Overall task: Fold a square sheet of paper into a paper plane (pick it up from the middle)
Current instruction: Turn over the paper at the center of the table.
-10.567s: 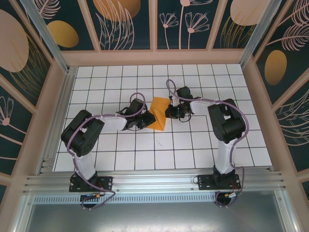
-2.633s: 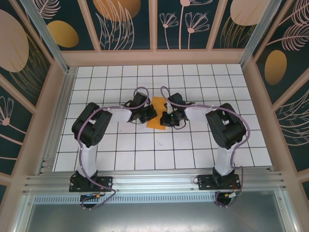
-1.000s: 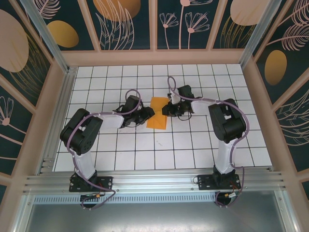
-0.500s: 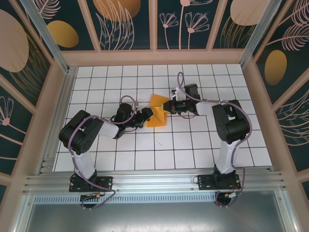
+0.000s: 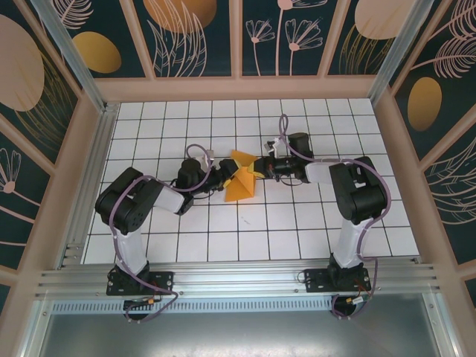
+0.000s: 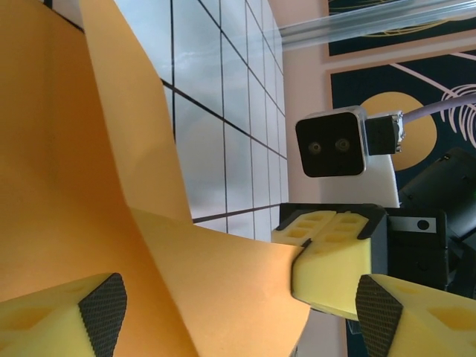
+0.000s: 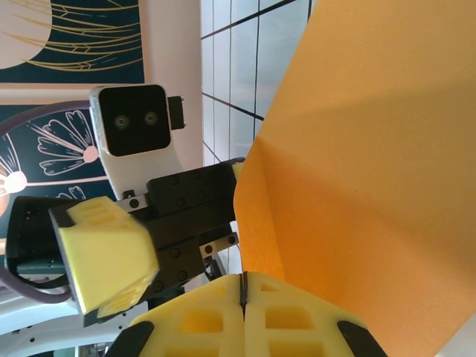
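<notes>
The thin orange square sheet of paper, already partly folded, sits just above the middle of the overhead frame on the white grid-tiled counter, between the two arms. The right tool is pressed together, pinching the sheet's edge at the bottom of its wrist view, and the paper rises from there to the upper right. The left tool is spread wide, with one pad in each lower corner of its view and paper lying between them, ungripped. The sheet's right side looks lifted, though from above it is hard to say how much of it rests on the counter.

With one small pinch carrying it, the sheet could swing or sag and the fold could spring open. A pull from the right arm might tear it at the pinch. If the left tool closes off the crease, it could crumple the flap.
</notes>
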Action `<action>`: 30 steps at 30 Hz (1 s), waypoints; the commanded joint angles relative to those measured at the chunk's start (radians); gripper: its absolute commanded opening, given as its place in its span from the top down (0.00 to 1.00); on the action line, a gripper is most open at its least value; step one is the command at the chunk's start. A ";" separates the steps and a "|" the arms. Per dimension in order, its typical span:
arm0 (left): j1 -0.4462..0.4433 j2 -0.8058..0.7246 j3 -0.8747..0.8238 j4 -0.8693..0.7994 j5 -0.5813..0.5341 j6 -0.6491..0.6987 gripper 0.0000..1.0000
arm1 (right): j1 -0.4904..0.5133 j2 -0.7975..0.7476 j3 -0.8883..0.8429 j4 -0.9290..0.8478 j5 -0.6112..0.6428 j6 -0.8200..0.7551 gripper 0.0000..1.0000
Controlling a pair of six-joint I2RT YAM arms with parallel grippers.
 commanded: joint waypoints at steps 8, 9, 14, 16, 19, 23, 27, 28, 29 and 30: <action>-0.002 0.025 0.037 0.097 0.060 0.025 0.25 | -0.011 -0.023 -0.020 0.067 -0.044 0.046 0.95; -0.003 0.021 0.031 0.113 0.061 0.024 0.27 | -0.012 -0.021 -0.021 0.064 -0.042 0.047 0.95; -0.002 0.026 0.001 0.216 0.065 -0.002 0.37 | -0.016 -0.005 -0.015 0.025 -0.022 0.023 0.95; -0.003 0.029 -0.003 0.223 0.061 -0.005 0.42 | -0.017 0.001 -0.012 0.009 -0.015 0.012 0.95; -0.002 0.026 -0.003 0.198 0.049 0.008 0.47 | -0.020 0.007 -0.010 -0.003 -0.006 0.004 0.95; -0.003 0.023 0.000 0.161 0.048 0.034 0.52 | -0.029 0.008 -0.010 -0.010 0.004 -0.001 0.95; -0.002 0.026 -0.002 0.162 0.054 0.039 0.60 | -0.031 0.010 -0.007 -0.017 0.007 -0.005 0.95; -0.002 0.027 -0.002 0.162 0.054 0.039 0.62 | -0.030 0.010 -0.008 -0.018 0.007 -0.006 0.95; -0.002 0.028 -0.002 0.161 0.054 0.041 0.65 | -0.030 0.010 -0.008 -0.017 0.006 -0.006 0.95; -0.003 0.029 -0.001 0.158 0.053 0.041 0.66 | -0.030 0.007 -0.008 -0.019 0.005 -0.008 0.95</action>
